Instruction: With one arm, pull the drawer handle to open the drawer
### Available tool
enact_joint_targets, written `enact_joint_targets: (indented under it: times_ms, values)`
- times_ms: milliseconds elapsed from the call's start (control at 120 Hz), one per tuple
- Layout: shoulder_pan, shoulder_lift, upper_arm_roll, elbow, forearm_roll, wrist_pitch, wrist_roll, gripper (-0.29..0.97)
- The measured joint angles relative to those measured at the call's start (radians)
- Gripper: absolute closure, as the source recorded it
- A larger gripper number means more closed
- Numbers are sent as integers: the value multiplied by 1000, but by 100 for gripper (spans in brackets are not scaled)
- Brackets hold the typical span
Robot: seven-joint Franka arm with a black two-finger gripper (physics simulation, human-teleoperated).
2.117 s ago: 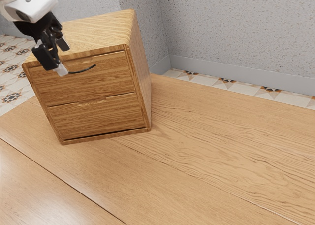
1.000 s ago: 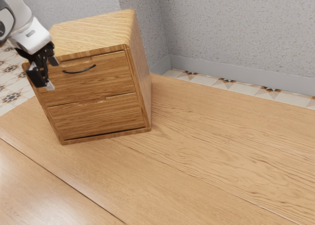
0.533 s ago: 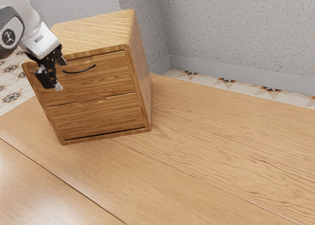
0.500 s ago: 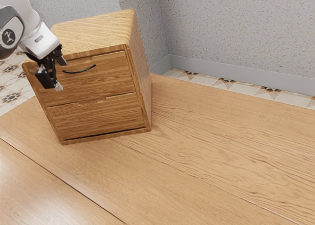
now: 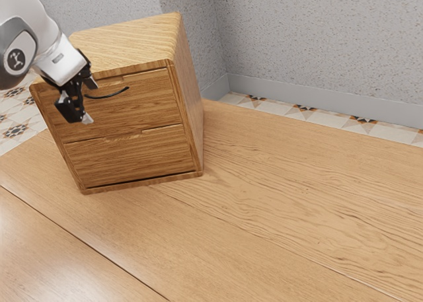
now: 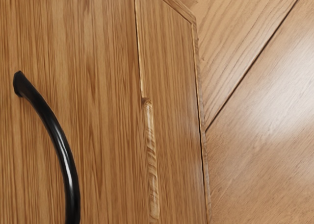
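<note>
A wooden counter (image 5: 277, 203) stands near a grey speckled wall. On it, the cabinet's (image 5: 132, 41) top drawer (image 5: 139, 110) appears shut. The black handle (image 5: 109, 94) runs lengthwise across the drawer front. The end effector (image 5: 76, 110) is positioned just beside the handle end toward the exterior view's left. No grasp is seen, and its opening cannot be determined.

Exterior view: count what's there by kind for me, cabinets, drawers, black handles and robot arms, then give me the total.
cabinet: 1
drawers: 2, the upper drawer and the lower drawer
black handle: 1, on the upper drawer
robot arm: 1
Total: 5
</note>
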Motion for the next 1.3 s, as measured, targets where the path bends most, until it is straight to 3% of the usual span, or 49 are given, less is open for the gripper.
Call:
enact_joint_targets:
  times_ms: [417,658,725,908,942,1042,1100,1133,1233,1300]
  values:
    - [-11,42,0,-43,-2,60,-10,-1]
    - [-33,4,-3,-80,-2,67,-16,11]
    - [-36,-9,-4,-97,-2,69,-17,8]
    - [-55,-81,-11,-132,1,72,-23,54]
    - [-87,-98,-11,-138,-2,72,-24,54]
    - [-327,-145,-7,-152,0,66,-25,28]
    - [-388,-161,-12,-153,1,64,-26,20]
    - [-361,-171,-21,-151,3,62,-28,16]
    - [-146,-204,-147,-149,4,38,-34,9]
    - [-90,-224,-182,-149,5,-2,-38,6]
